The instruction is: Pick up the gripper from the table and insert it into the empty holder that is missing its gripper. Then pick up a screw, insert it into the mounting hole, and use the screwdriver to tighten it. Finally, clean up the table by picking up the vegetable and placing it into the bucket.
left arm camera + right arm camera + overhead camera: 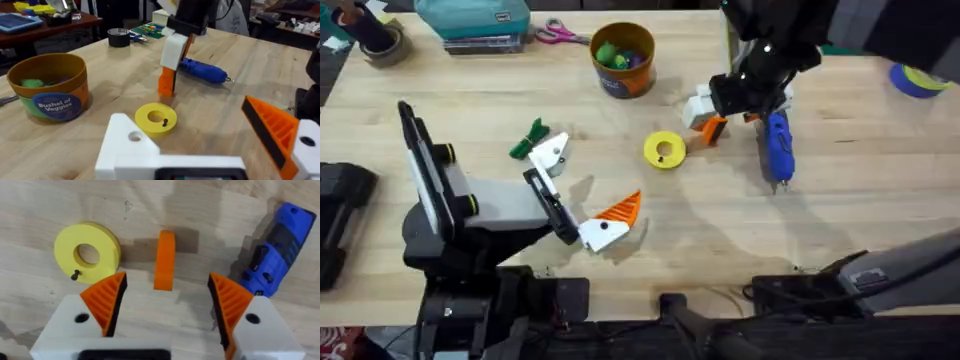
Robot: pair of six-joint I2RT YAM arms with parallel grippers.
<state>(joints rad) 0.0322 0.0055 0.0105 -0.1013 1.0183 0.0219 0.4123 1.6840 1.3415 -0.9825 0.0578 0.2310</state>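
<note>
Mid-table, right gripper (165, 310) hangs over loose orange gripper (164, 259), jaws apart, yellow disc (87, 251) just left, screwdriver (274, 262) just right. Left gripper (582, 195) jaws apart, holding nothing, green vegetable beside it.

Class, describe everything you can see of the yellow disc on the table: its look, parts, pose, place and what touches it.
The yellow disc is a flat, round ring of matt, plastic-looking material with a round centre hole showing the wooden table through it. It lies flat near the table's middle, in front of the bucket. A tiny dark screw rests on its top face near the rim. The loose orange gripper lies just beside it, apart, with the right gripper open above that piece.
</note>
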